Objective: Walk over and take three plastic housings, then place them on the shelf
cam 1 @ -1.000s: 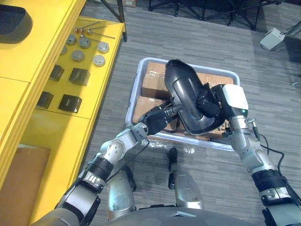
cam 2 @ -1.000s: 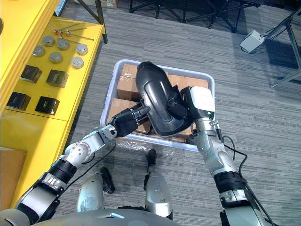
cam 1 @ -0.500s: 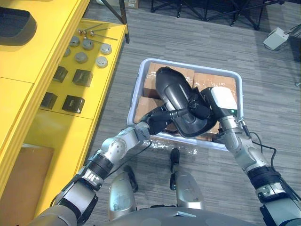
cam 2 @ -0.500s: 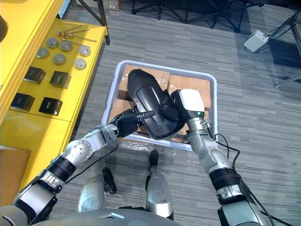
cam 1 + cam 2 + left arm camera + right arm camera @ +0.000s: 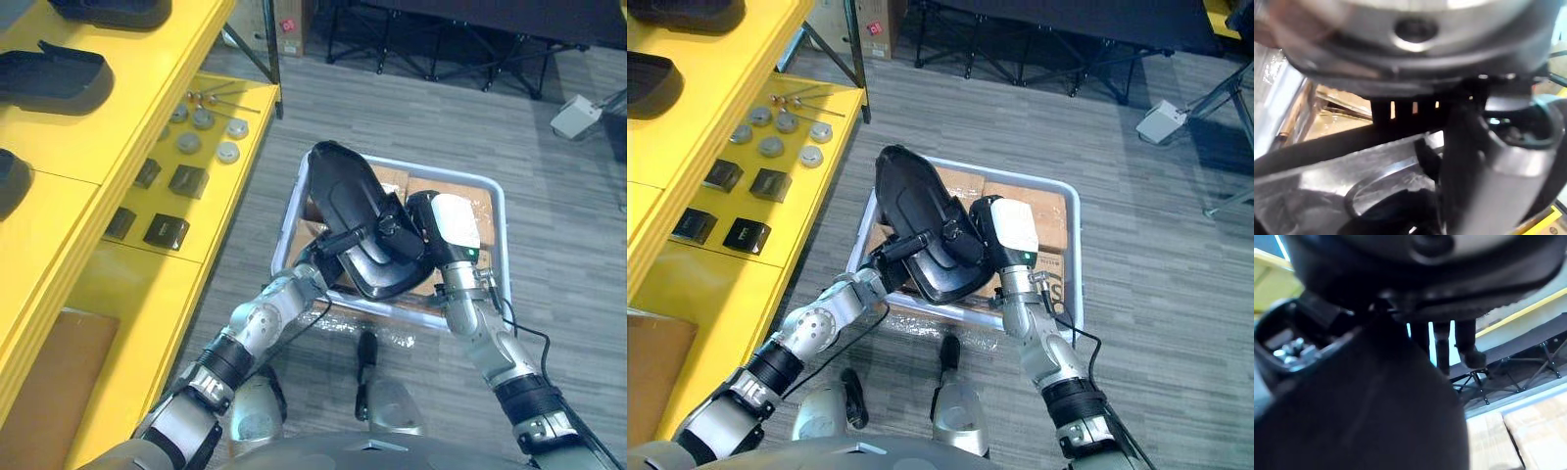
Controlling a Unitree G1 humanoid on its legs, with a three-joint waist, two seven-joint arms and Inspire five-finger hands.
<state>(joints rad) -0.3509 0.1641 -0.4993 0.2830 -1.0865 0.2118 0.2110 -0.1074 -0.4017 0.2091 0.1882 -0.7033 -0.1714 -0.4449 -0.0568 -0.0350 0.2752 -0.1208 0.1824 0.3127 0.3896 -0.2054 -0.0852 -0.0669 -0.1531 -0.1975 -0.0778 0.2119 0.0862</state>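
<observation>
A black plastic housing (image 5: 343,196), long and hollow, hangs tilted above the bin, held between both hands. My right hand (image 5: 419,233), with its white cover, has its fingers curled over the housing's right rim. My left hand (image 5: 323,262) grips the lower left edge from below. In the left wrist view the rim (image 5: 1327,196) runs between thumb (image 5: 1474,161) and fingers. The right wrist view shows fingers (image 5: 1442,347) hooked over the dark shell (image 5: 1361,421). Three more black housings (image 5: 54,76) lie on top of the yellow shelf (image 5: 88,225) at the left.
A pale grey bin (image 5: 498,255) with cardboard boxes (image 5: 460,196) stands on the carpet under the housing. The shelf's lower board carries several metal discs (image 5: 204,119) and black blocks (image 5: 167,230). Black stand legs (image 5: 431,39) cross the floor at the back.
The camera has shifted, bringing more of the shelf top into view. The housing has moved left toward the shelf, and my left hand's fingers have closed on its lower edge.
</observation>
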